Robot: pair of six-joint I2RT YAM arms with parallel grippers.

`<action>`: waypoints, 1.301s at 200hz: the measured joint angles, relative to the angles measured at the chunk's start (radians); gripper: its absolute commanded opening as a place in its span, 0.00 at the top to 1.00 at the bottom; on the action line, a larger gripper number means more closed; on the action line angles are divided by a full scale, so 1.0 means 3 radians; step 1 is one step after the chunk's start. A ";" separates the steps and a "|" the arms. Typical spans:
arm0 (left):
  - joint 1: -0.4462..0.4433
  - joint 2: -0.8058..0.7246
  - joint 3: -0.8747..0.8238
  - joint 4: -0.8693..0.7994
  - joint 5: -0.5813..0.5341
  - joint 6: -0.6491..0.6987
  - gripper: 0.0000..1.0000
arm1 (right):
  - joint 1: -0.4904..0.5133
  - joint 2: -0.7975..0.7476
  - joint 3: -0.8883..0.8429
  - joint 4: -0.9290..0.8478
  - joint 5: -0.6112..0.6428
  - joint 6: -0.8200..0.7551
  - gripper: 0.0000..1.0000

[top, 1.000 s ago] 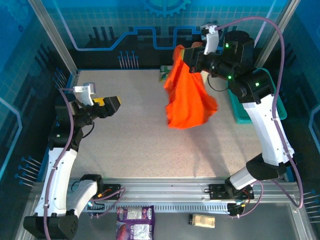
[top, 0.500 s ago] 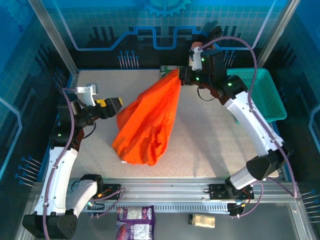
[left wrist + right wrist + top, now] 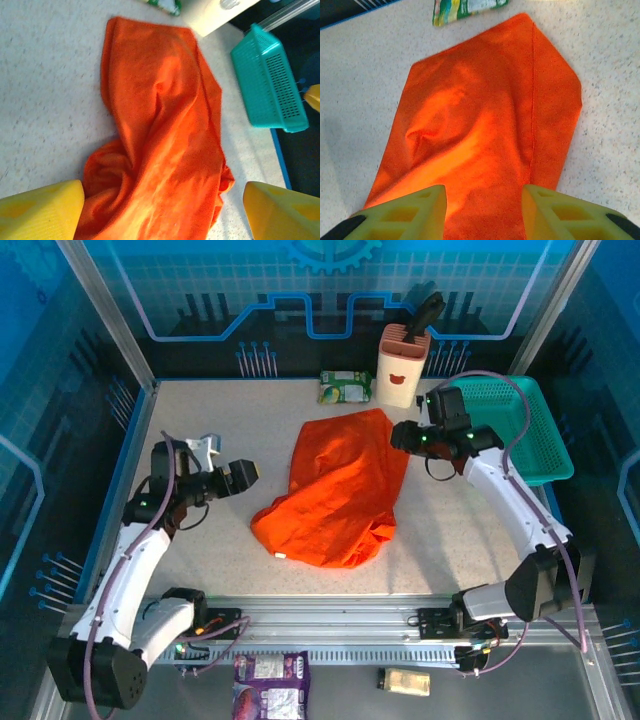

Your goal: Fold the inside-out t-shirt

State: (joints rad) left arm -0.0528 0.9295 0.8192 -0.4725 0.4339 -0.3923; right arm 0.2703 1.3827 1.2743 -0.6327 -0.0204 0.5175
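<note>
Left of the orange t-shirt [image 3: 335,495], near its near-left part: left gripper [image 3: 243,476], yellow fingers [image 3: 45,210] spread wide, nothing between them, pointed toward the cloth. T-shirt itself: one item, bright orange, lying loose and crumpled on the speckled table [image 3: 200,430], narrower flat end toward the far side, wider bunched end toward the near edge, a seam line running down its right part, a small white spot at its near-left edge. Beyond the t-shirt's far end, apart from it: green printed packet [image 3: 345,387], flat on the table. Beyond and right of the t-shirt's far end: cream holder [image 3: 402,365], upright, a black handle [image 3: 425,310] standing in it. At the t-shirt's far-right edge: right gripper [image 3: 400,435], pale yellow-green fingers [image 3: 420,210] apart, cloth lying flat beneath the gap and not pinched; whether the tips touch the cloth cannot be told. Right of the t-shirt, well apart from it: teal mesh basket [image 3: 510,430], at the table's right edge
</note>
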 measured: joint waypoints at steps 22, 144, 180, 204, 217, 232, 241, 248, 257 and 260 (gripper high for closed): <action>-0.0111 0.0024 -0.0125 -0.0114 -0.0161 -0.0074 0.22 | 0.0052 0.0003 -0.0168 0.0062 -0.0081 -0.0005 0.53; -0.0557 0.0949 -0.0462 -0.0089 -0.0257 -0.0139 0.37 | 0.0427 0.0462 -0.0746 -0.0193 -0.0131 -0.0219 0.52; -0.0557 0.1188 -0.0394 -0.0060 -0.0193 -0.0080 0.38 | 0.0638 0.0361 -0.0978 -0.0356 -0.0065 -0.0206 0.52; -0.0558 0.1291 -0.0376 -0.0017 -0.0142 -0.0090 0.49 | 0.0783 0.0348 -0.1083 -0.0360 -0.0056 -0.0150 0.51; -0.0561 0.1334 -0.0376 0.0001 -0.0135 -0.0076 0.53 | 0.0844 0.0361 -0.1111 -0.0359 -0.0055 -0.0118 0.53; -0.0565 0.1353 -0.0376 0.0015 -0.0145 -0.0069 0.59 | 0.0877 0.0415 -0.1114 -0.0333 -0.0050 -0.0092 0.61; -0.0567 0.1353 -0.0376 0.0024 -0.0151 -0.0065 0.64 | 0.0884 0.0459 -0.1114 -0.0306 -0.0039 -0.0058 0.70; -0.0568 0.1353 -0.0376 0.0032 -0.0163 -0.0065 0.67 | 0.0885 0.0493 -0.1114 -0.0296 -0.0027 -0.0053 0.79; -0.0570 0.1353 -0.0376 0.0037 -0.0178 -0.0072 0.74 | 0.0885 0.0528 -0.1114 -0.0294 -0.0009 -0.0051 0.85; -0.0571 0.1352 -0.0376 0.0036 -0.0184 -0.0075 0.76 | 0.0886 0.0535 -0.1114 -0.0295 0.0009 -0.0067 0.89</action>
State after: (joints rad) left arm -0.2241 1.3350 0.7063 -0.4618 0.3786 -0.4149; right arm 0.5362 1.5433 0.9401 -0.7212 -0.0177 0.4973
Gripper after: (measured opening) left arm 0.300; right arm 0.212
